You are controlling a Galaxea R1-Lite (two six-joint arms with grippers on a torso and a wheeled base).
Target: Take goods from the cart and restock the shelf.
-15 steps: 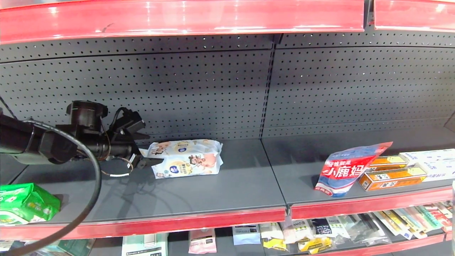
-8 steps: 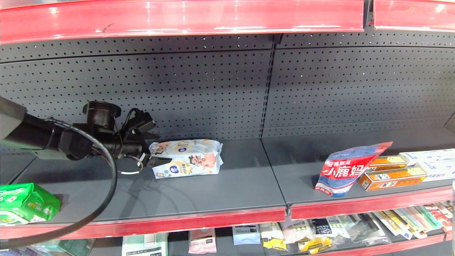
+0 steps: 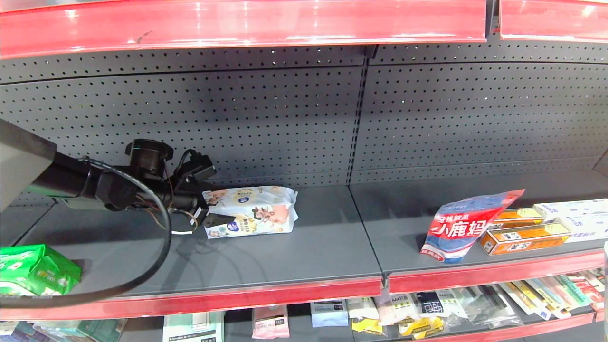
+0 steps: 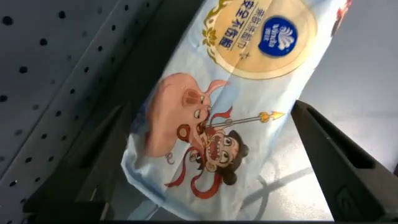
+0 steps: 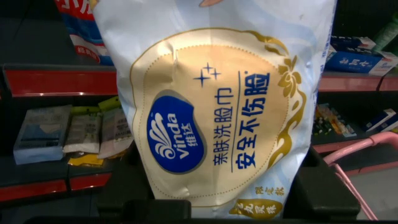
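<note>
Left end effector [image 3: 209, 203] has advanced, mid-left of frame, fingers apart astride the shelved pack [image 3: 251, 210], likely straightening it; right end effector [image 5: 217, 190] clamps a second pack [image 5: 214, 106].

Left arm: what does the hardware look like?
Black left arm with a pale grey upper panel. Round black module on the wrist. Thick black cable loops beneath; thin wires and a white loop by the left gripper, whose fingers are black and angular.
</note>
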